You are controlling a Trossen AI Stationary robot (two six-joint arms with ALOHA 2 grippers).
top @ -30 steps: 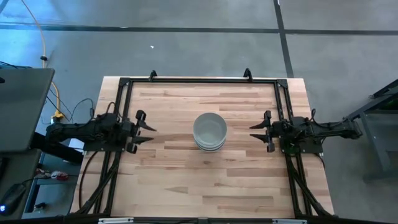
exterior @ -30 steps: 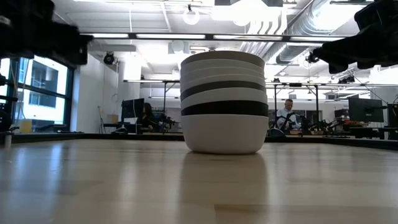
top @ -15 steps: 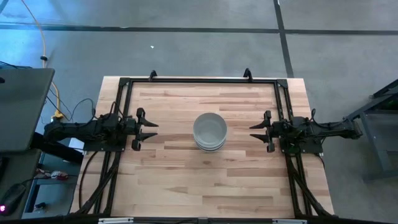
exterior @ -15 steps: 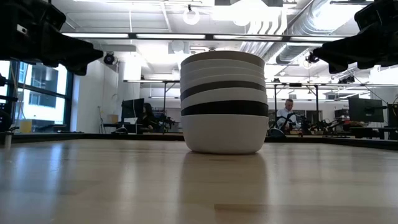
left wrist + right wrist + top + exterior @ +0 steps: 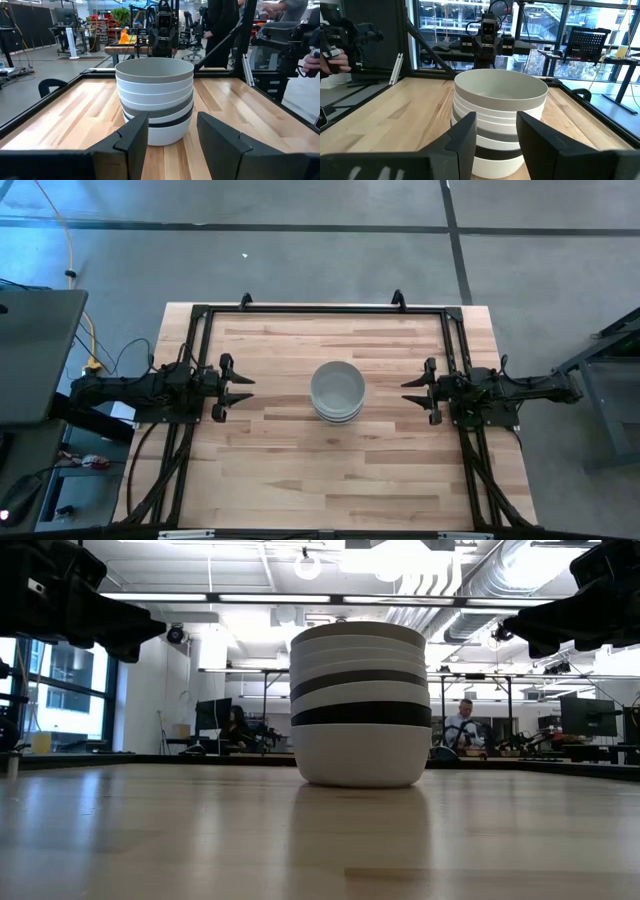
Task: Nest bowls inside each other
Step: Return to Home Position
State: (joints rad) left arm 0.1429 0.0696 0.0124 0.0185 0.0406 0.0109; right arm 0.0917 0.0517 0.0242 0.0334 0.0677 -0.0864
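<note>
Seemingly the nesting is done and only parking the arms is in hand; the left gripper hangs near the left edge of the table, jaws spread, empty; the stack of bowls stands mid-table, well apart from both grippers, upright, mouths up, long axis vertical; the right gripper hangs opposite, jaws spread, empty; next calls only for staying clear of the stack

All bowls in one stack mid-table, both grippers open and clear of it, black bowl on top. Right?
No. The top bowl is a smooth pale grey bowl, not black; the low view shows the glossy black bowl second from the bottom. Rest holds: one stack at the wooden table's middle, left gripper and right gripper open and clear of it.
</note>
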